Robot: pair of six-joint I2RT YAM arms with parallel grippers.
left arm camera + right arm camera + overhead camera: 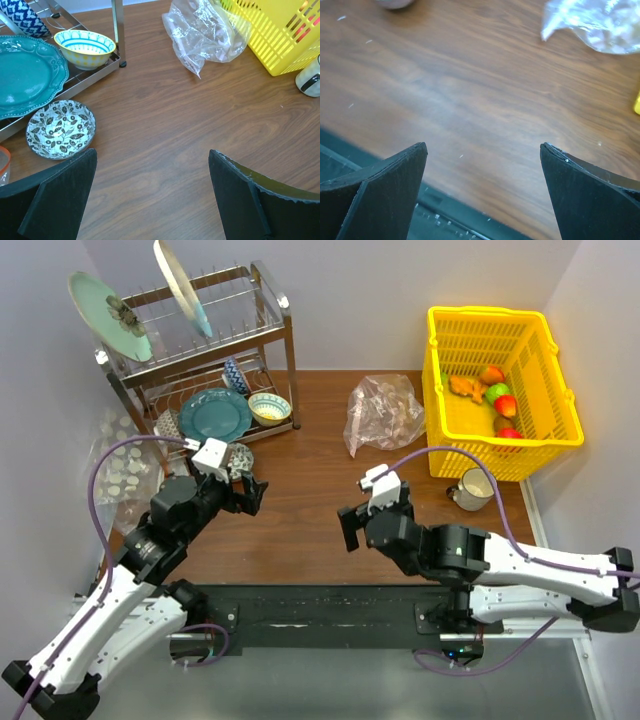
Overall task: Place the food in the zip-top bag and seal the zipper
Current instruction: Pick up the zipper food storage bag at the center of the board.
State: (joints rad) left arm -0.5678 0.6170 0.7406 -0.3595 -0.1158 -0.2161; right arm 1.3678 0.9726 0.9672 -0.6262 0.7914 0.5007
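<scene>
my left claw [250, 494] hangs released, fingers spread wide over the bare wood of the table [310, 465], just near of the dish rack [291, 360] at the far left. my right claw [350, 524] is released too, gaping above the table's near edge. the zip-top bag [383, 412] lies crumpled at the far middle, just left of the yellow basket [490, 315]. the food [497, 398] sits inside that basket, far right
</scene>
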